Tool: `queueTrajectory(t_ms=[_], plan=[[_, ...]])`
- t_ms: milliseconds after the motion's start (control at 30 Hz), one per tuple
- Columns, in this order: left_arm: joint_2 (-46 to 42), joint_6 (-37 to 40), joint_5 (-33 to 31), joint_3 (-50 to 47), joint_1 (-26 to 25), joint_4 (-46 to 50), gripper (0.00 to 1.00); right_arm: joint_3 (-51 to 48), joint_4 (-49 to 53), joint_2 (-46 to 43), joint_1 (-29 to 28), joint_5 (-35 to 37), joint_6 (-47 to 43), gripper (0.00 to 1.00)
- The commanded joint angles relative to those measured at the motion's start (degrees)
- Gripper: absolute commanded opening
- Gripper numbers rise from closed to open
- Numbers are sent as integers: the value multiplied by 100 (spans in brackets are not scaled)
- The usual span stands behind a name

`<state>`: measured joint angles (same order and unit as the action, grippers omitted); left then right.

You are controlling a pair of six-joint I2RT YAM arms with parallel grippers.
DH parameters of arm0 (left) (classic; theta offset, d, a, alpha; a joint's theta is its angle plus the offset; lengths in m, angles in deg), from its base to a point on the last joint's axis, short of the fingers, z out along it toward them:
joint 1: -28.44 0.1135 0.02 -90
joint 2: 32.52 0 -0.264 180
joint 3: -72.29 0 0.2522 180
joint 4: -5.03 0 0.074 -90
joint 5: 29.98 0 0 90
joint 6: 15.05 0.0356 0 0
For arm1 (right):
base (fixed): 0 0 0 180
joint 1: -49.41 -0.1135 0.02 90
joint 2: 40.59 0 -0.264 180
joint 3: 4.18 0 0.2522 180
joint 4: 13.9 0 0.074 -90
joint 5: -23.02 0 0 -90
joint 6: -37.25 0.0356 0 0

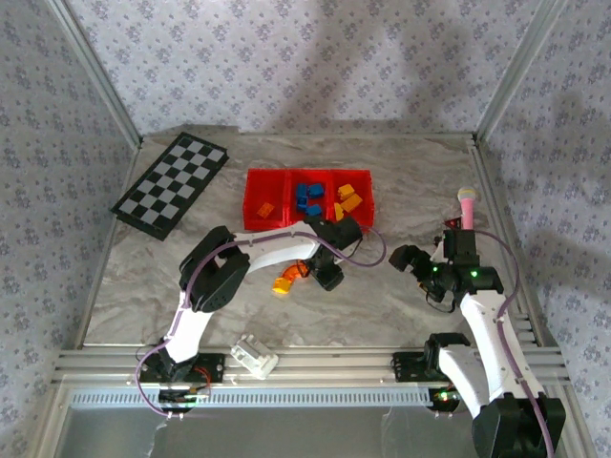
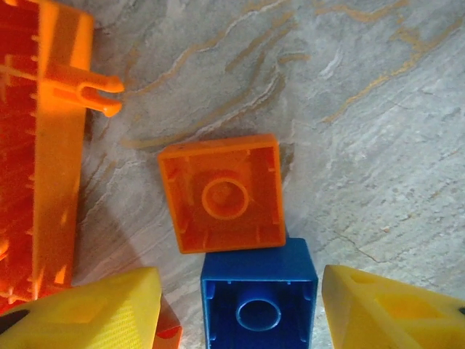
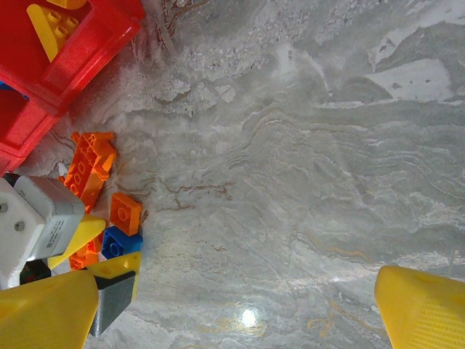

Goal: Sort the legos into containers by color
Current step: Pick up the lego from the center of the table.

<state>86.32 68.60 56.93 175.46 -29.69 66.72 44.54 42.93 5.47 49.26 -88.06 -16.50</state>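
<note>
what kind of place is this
Probably a robot lab test cell: a left arm and right arm bolted to an aluminium rail, a marble-patterned table, and patterned backdrop panels walling it in.

I see a black-and-white checkerboard (image 1: 170,184) lying flat at the far left of the gray marble table (image 1: 401,305). A white block (image 1: 254,356) sits by the near edge.

Overhead — wrists apart, not sharing legos (image 2: 221,193)
</note>
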Motion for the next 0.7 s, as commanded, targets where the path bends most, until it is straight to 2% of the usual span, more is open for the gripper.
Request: queueTrajectory(t_ms=[0, 400, 667], plan=[[61, -119, -139, -55, 38, 50, 59, -18, 127, -3, 14, -81, 36, 100], [106, -489, -34, -81, 65, -11, 40, -34, 161, -67, 1, -13, 84, 100], [-313, -772, -270, -56, 164, 49, 36, 9, 168, -90, 1, 69, 95, 100]])
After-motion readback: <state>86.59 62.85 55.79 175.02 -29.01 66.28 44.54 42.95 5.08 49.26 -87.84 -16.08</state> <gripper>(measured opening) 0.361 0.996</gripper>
